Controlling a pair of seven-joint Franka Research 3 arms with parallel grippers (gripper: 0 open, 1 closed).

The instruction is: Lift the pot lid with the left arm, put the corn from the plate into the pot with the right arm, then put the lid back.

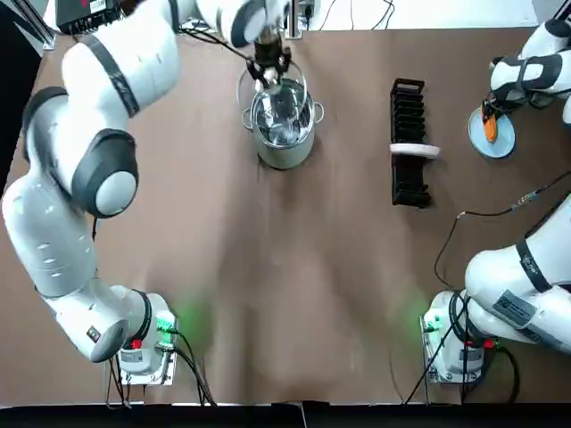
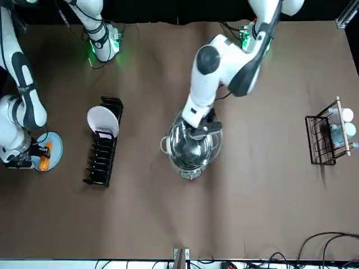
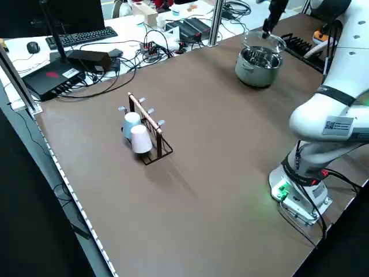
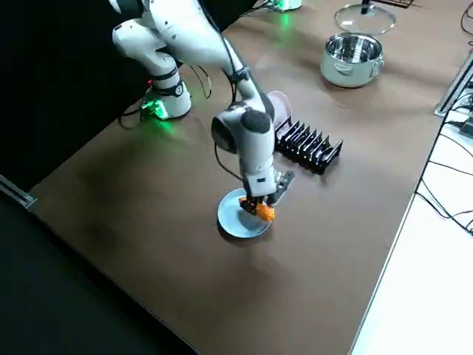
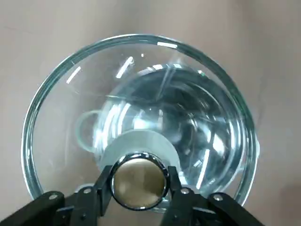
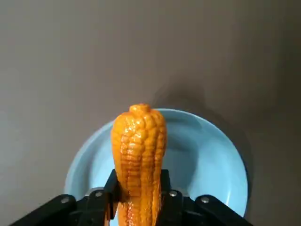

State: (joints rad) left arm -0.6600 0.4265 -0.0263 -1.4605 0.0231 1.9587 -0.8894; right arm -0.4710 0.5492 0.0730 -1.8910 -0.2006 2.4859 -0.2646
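At the left tool (image 5: 139,186) the fingers are narrow, pinched on the knob (image 5: 139,181) of the glass lid (image 5: 141,84), which hangs above the steel pot (image 1: 284,134), clear of its rim. The pot sits near the counter's far edge, about mid-width.

The right tool (image 6: 138,200) is clamped on one end of the corn (image 6: 138,141), over the blue plate (image 6: 211,165) by the right edge. Whether the corn touches the plate is unclear.

Brown counter (image 1: 268,267) — a black dish rack (image 1: 409,178) holding one white plate (image 1: 415,151) stands between pot and corn. A cup rack (image 3: 147,130) sits near the left edge.

Beyond the far edge — a white desk (image 3: 20,57) with keyboard (image 3: 75,37) and cables (image 3: 155,46).
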